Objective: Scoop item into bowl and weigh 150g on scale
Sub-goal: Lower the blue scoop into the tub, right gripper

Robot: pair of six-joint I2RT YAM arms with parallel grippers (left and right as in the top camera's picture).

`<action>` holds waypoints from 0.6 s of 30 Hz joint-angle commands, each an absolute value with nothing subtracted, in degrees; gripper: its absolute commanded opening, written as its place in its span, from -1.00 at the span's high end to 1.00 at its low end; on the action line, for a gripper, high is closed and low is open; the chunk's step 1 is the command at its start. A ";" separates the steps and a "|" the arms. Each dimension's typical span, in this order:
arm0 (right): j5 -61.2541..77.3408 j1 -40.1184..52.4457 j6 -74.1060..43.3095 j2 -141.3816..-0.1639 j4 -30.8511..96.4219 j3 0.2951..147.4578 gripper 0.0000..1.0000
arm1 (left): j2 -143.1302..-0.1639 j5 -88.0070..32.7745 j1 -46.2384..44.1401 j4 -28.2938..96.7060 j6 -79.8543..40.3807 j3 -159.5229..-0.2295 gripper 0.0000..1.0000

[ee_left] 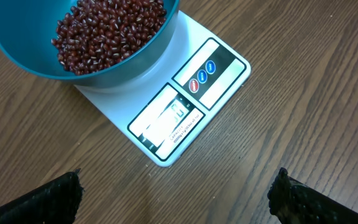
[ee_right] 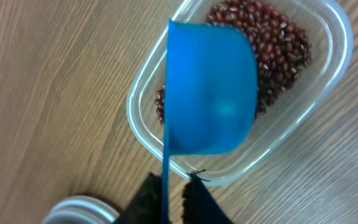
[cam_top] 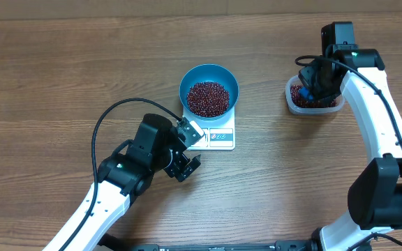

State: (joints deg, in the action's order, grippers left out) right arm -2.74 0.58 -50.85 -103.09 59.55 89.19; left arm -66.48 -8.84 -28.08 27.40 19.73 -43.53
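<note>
Pinching a small blue plastic scoop [ee_right: 210,93] over the clear plastic tub [ee_right: 328,87] at 2 o'clock, the right gripper [ee_right: 176,190] is narrow, the left gripper [ee_left: 178,180] wide at the flat white scale's [ee_left: 219,93] 8 o'clock.

Blue scoop [ee_right: 210,93] blocks tub [ee_right: 335,68]; bowl [cam_top: 209,71] mouth open from above.

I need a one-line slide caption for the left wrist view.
Blue bowl of red-brown beans sits on the white digital scale; the left gripper stands open beside it.

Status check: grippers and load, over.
Left gripper open, near scale. Right gripper shut on scoop over tub. Bowl of beans on scale. No obstruction seen.
</note>
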 commanded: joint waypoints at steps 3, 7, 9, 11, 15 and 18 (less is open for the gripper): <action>-2.00 0.64 -51.18 -102.78 59.42 89.08 0.22 | -65.93 -9.69 -27.77 27.20 20.58 -43.18 -0.99; -1.80 0.64 -50.98 -102.78 59.92 89.08 -0.03 | -65.93 -9.69 -27.77 27.20 20.58 -43.18 -0.99; -1.80 0.64 -50.74 -102.78 60.31 89.08 -0.10 | -65.93 -9.69 -27.77 27.20 20.58 -43.18 -0.99; -1.83 0.64 -50.48 -102.78 60.60 89.08 -0.17 | -65.93 -9.69 -27.77 27.20 20.58 -43.18 -0.99; -2.02 0.64 -47.46 -102.78 61.58 89.08 -0.35 | -65.93 -9.69 -27.77 27.20 20.58 -43.18 -0.99; -2.70 0.62 -45.91 -102.76 62.30 89.08 -0.45 | -65.93 -9.69 -27.77 27.20 20.58 -43.18 -0.99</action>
